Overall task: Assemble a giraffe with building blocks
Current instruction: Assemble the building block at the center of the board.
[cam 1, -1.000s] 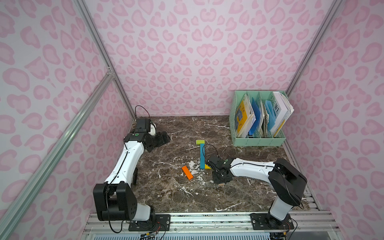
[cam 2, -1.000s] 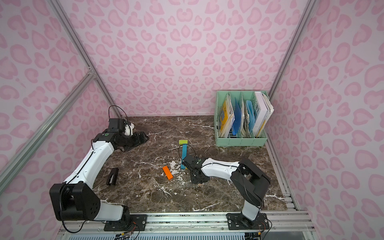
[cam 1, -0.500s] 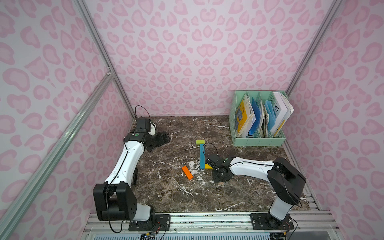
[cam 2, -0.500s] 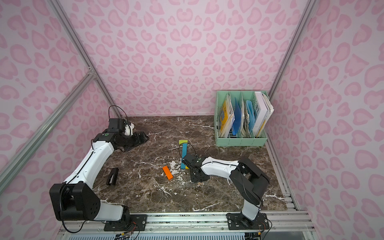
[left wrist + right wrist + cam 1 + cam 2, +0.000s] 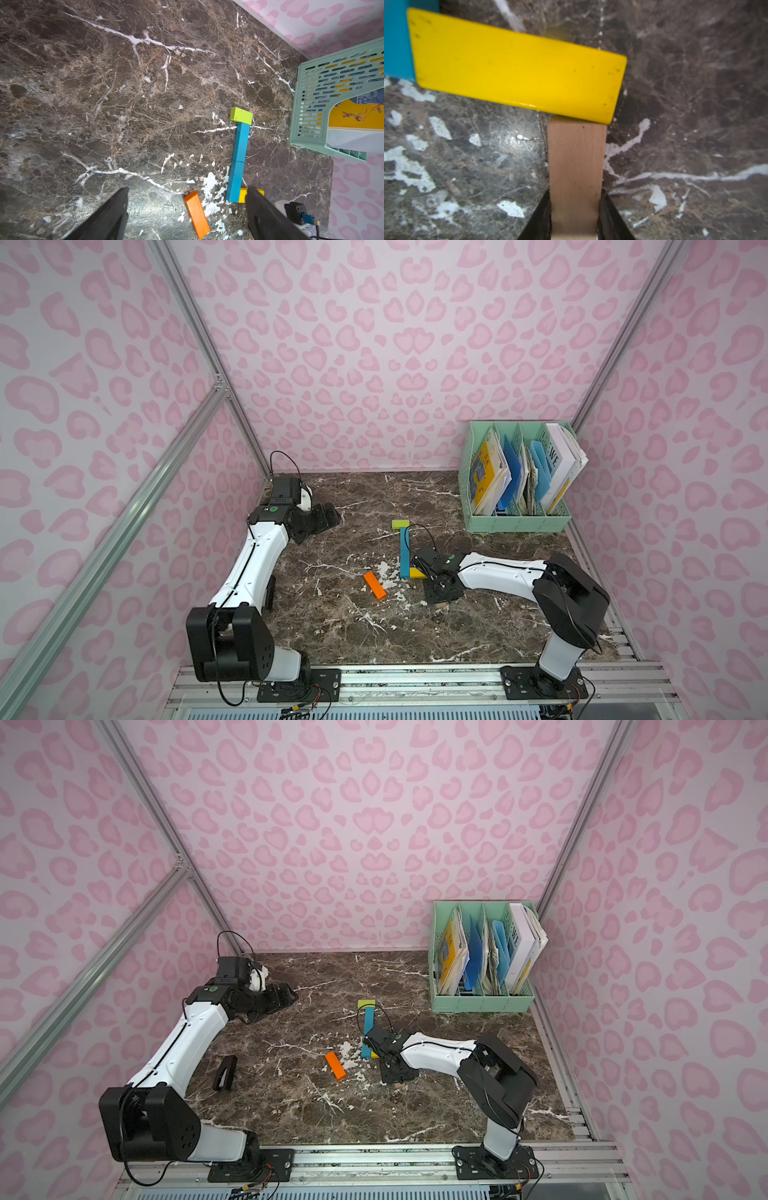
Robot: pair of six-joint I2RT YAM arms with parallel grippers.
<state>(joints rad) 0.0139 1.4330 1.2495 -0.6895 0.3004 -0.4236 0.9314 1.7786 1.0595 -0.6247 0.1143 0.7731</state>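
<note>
Clerk: Largest items first?
Inspector: Dark marble worktop (image 5: 478, 626). A mint-green file rack (image 5: 515, 522) with papers in it stands well beyond the right pincer (image 5: 575, 216), towards the back wall and off to its right.
Clerk: The pincers?
Inspector: The right pincer is clamped on the tan block (image 5: 576, 158), one finger on each long side. The left pincer (image 5: 187, 188) stands wide apart with nothing between its fingers, well away from every block.
Clerk: And the giraffe?
Inspector: The giraffe (image 5: 404, 547) lies flat, part built, on the back-wall side of the right pincer. Two blue blocks (image 5: 239, 158) laid end to end form the neck, running away from that pincer. The yellow block (image 5: 517, 66) lies just beyond its tips, one end against the side of the nearer blue block. The orange block (image 5: 374, 585) lies loose on the left-arm side of the right pincer, apart from the figure. The tan block's free end meets the yellow block's long edge, near the end away from the blue. I cannot tell whether it rests on the worktop. The lime-green block (image 5: 241, 115), the smallest, caps the neck's end farthest from the right pincer
</note>
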